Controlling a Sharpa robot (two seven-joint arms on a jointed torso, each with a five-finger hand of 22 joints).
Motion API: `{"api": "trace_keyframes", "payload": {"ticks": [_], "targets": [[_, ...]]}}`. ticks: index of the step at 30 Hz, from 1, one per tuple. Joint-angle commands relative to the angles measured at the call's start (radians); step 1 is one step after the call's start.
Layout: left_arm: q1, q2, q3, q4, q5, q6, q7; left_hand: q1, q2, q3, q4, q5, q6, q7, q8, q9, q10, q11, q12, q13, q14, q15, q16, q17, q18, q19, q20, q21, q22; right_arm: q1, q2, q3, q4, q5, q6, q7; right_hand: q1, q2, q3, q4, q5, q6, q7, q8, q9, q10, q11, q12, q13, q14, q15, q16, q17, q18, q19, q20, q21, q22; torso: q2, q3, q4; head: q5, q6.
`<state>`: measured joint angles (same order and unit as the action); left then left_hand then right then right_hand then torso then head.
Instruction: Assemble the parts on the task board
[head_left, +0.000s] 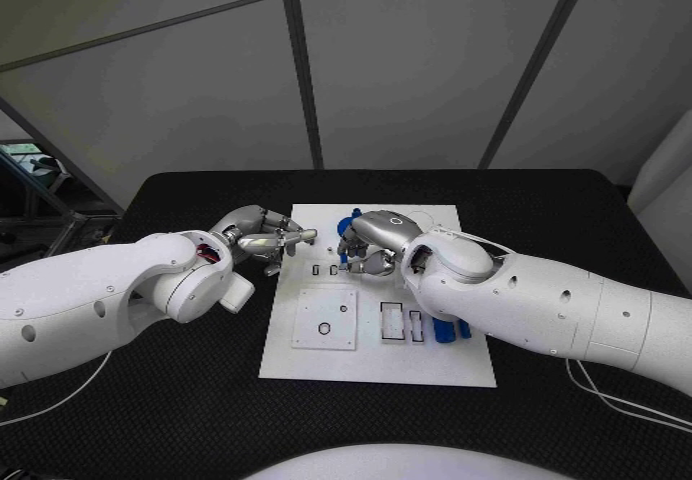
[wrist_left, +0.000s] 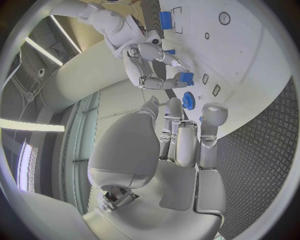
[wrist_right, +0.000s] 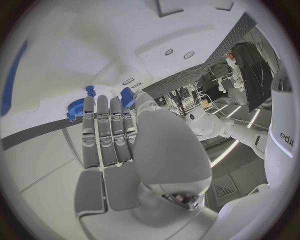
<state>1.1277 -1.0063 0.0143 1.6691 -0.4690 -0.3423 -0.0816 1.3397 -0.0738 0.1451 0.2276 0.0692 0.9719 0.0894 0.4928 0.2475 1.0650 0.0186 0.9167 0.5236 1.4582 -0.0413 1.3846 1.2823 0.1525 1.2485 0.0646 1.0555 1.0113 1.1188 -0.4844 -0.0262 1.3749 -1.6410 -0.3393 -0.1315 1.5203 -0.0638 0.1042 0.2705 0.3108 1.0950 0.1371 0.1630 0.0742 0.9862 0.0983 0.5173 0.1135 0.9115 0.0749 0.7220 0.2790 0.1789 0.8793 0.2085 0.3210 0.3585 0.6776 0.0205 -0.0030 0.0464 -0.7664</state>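
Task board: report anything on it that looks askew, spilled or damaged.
Nothing stands out. The task board lies flat and square on the table, and the blue parts by its right edge lie tidily side by side.

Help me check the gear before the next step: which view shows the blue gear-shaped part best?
The left wrist view: the blue gear shows toothed and unobstructed on the task board. The right wrist view shows it partly behind the right hand. In the head view I cannot make it out.

At frame centre, a white rectangular task board (head_left: 378, 355) lay on the black counter (head_left: 173, 400). Both silver robot hands, left (head_left: 267, 238) and right (head_left: 369, 243), hovered over its upper part; blue parts (head_left: 453, 329) sat right of centre.
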Motion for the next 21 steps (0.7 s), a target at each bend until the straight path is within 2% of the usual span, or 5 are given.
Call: {"api": "trace_keyframes", "payload": {"ticks": [1, 21], "targets": [[0.002, 0.001, 0.001, 0.002, 0.029, -0.021, 0.044, -0.001, -0.009, 0.007, 0.000, 0.000, -0.007, 0.002, -0.003, -0.002, -0.005, 0.000, -0.004, -0.001, -0.006, 0.000, -0.005, -0.001, -0.019, -0.006, 0.001, -0.003, -0.001, 0.001, 0.003, 0.000, 0.005, 0.000, 0.029, -0.007, 0.013, 0.002, 0.005, -0.001, 0.006, 0.006, 0.003, 0.003, 0.002, 0.007, 0.000, -0.001, -0.002, 0.007, 0.001, 0.004, -0.001, 0.003, 0.000, -0.003, 0.004, 0.001, 0.000, 0.0007, -0.0004, 0.002, -0.001], [0.002, 0.005, 0.001, -0.001, 0.032, -0.005, 0.044, 0.001, -0.008, 0.011, -0.001, 0.000, -0.008, 0.003, -0.002, -0.002, -0.006, 0.000, -0.005, -0.002, -0.006, 0.001, -0.006, -0.001, -0.019, -0.007, 0.002, -0.004, -0.001, -0.001, 0.011, -0.003, 0.017, -0.049, 0.053, -0.076, 0.006, -0.002, 0.012, 0.000, -0.008, 0.004, 0.007, 0.001, 0.002, 0.015, 0.002, -0.003, -0.002, 0.025, -0.001, 0.014, 0.000, 0.004, 0.008, -0.007, 0.014, 0.010, 0.000, 0.0005, -0.0010, 0.005, -0.008]]}}
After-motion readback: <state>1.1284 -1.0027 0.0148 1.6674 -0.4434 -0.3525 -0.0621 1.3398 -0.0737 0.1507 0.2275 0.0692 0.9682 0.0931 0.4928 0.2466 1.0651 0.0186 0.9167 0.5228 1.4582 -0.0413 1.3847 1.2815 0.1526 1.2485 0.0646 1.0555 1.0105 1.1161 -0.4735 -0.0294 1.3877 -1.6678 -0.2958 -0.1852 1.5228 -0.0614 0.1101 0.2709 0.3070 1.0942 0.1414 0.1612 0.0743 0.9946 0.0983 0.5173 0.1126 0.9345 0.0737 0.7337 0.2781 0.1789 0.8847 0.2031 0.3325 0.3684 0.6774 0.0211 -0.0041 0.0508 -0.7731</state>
